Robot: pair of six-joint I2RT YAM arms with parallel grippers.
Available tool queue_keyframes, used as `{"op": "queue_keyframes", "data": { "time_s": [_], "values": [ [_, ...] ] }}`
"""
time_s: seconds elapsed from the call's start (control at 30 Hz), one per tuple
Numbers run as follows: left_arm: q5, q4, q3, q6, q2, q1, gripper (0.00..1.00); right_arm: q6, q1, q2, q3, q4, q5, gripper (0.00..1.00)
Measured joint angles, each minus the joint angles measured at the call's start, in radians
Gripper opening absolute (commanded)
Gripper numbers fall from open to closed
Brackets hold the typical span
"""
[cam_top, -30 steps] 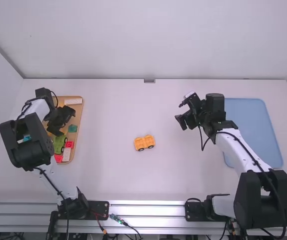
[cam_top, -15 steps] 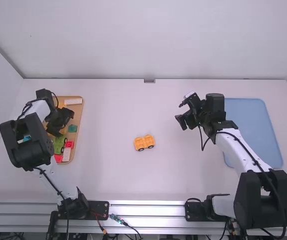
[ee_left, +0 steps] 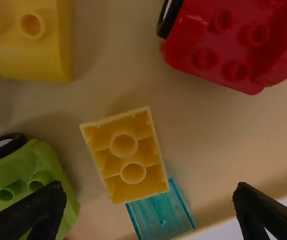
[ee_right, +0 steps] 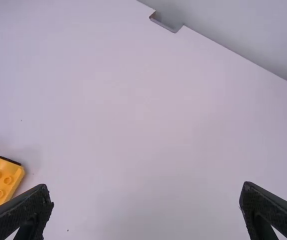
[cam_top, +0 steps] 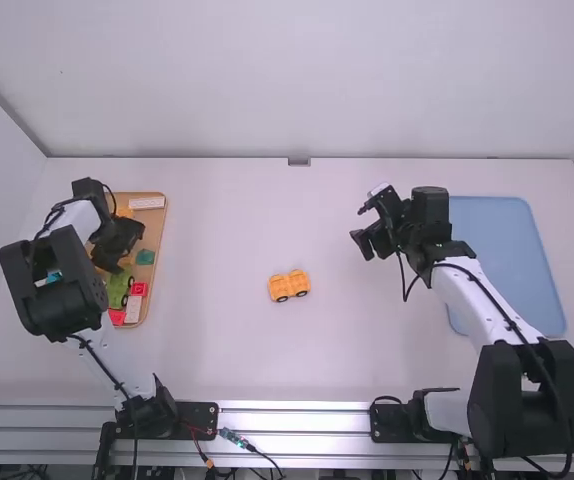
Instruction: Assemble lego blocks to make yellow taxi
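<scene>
Left pincer (cam_top: 132,246) has shifted slightly over the tray (cam_top: 157,230)

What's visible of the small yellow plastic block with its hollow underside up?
The small yellow plastic block is rectangular, glossy and looks intact: thin outer walls, short inner ribs, two round tubes in a row along its length. It sits upside down over the tan tray, overlapping one end of a translucent teal block in view; whether it rests on that I can't tell. The open left gripper doesn't touch it.
</scene>
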State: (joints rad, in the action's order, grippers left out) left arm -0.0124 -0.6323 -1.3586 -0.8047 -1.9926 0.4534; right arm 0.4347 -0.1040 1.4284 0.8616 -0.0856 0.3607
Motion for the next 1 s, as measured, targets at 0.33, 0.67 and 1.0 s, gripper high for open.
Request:
{"op": "queue_keyframes", "data": {
  "time_s": [0.33, 0.67, 1.0],
  "values": [
    [0.039, 0.006, 0.023, -0.103, 0.0, 0.0, 0.84, 0.0, 0.0, 0.0, 0.0, 0.0, 0.0, 0.99],
    [0.048, 0.063, 0.056, -0.142, 0.0, 0.0, 0.73, 0.0, 0.0, 0.0, 0.0, -0.003, 0.0, 0.99],
    [0.048, 0.078, 0.082, -0.142, 0.0, 0.0, 0.62, 0.0, 0.0, 0.0, 0.0, -0.004, 0.0, 0.99]
  ]
}}
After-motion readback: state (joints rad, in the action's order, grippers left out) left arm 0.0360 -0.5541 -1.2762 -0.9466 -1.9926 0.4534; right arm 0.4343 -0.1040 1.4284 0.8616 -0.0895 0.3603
